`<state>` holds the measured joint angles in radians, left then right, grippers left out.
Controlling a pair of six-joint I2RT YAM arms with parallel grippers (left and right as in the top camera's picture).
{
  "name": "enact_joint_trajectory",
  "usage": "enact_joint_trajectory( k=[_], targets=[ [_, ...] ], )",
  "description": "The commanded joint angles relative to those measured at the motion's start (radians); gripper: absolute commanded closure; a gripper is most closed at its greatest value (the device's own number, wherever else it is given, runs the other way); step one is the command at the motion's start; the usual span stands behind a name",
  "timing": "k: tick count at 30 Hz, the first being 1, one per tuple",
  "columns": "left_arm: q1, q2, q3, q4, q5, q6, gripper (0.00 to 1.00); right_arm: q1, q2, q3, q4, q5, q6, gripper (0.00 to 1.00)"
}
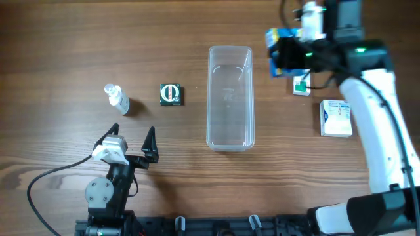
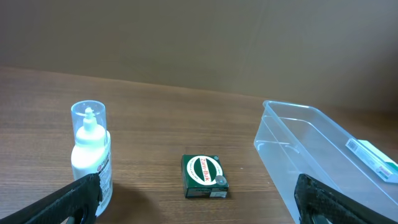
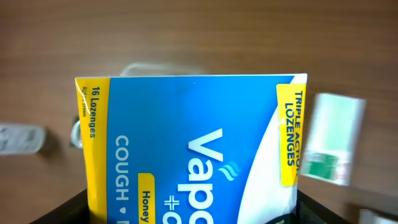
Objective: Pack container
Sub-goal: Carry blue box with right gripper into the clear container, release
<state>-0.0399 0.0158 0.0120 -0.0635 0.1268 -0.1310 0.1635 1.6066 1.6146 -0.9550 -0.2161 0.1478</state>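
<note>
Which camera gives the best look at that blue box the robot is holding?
The right wrist view: the blue lozenge box fills the frame, print readable. Overhead shows just blue edges of it inside the right gripper. The left wrist view misses it.

You had a brown, wood-grained table (image 1: 59,39) under everything. The container (image 1: 230,98) was clear and colourless. Your right gripper (image 1: 285,56) was black, and the lozenge box (image 3: 193,155) in it was bright blue with yellow bands down both edges, white lettering on the blue and blue lettering on the yellow. The small carton (image 1: 301,85) was white with a green patch; the white box (image 1: 336,118) carried blue print. You also had a dark green box (image 2: 205,177) with a white oval label, and a white bottle (image 2: 90,155) with a clear cap. Your left gripper (image 1: 133,137) was black.
</note>
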Motion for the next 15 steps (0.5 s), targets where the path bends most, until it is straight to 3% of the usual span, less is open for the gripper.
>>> enact_joint_trajectory(
  k=[1,7,15],
  targets=[
    [0.003,-0.002,-0.006,-0.003,-0.009,0.023,0.00,0.113,0.054,0.010,0.002,0.093,0.153,0.24],
    [0.003,-0.002,-0.006,-0.003,-0.009,0.023,0.00,0.291,0.216,0.010,0.043,0.183,0.306,0.21],
    [0.003,-0.002,-0.006,-0.003,-0.009,0.023,0.00,0.322,0.400,0.010,0.113,0.277,0.349,0.20]
  ],
)
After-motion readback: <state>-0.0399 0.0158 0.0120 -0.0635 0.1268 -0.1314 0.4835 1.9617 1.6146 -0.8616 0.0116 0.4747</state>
